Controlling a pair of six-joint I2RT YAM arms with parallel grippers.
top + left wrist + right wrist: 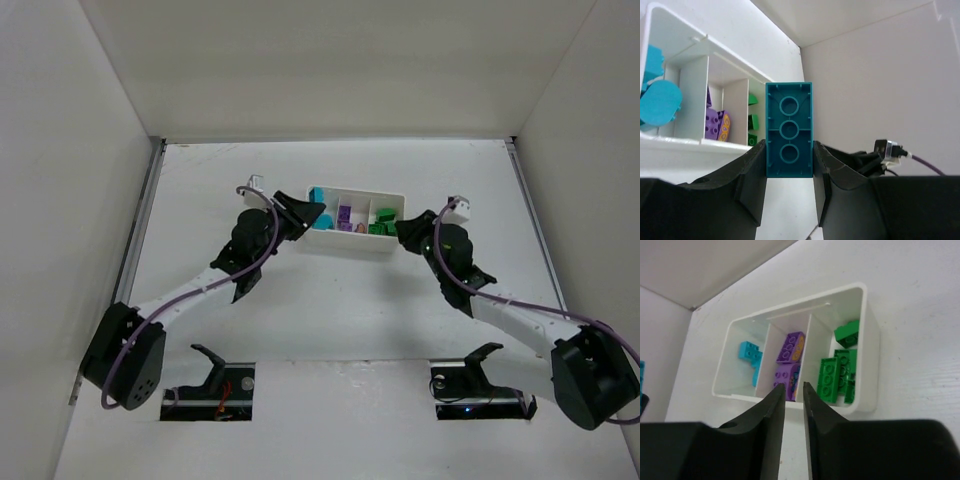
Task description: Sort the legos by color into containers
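Teal brick (789,130), clamped between the fingers of the left gripper (789,152), just outside the tray (670,142) at its cyan compartment (737,374). Good practice: carry it past the end wall, lower, then release. Right gripper (794,392), near the green end: narrow gap, empty.

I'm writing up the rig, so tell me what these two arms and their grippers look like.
The left arm and right arm have white links, chunky black joints and black bases. A purple cable trails along each. The left gripper and right gripper are black with matte, tapered fingers. No markings are legible.
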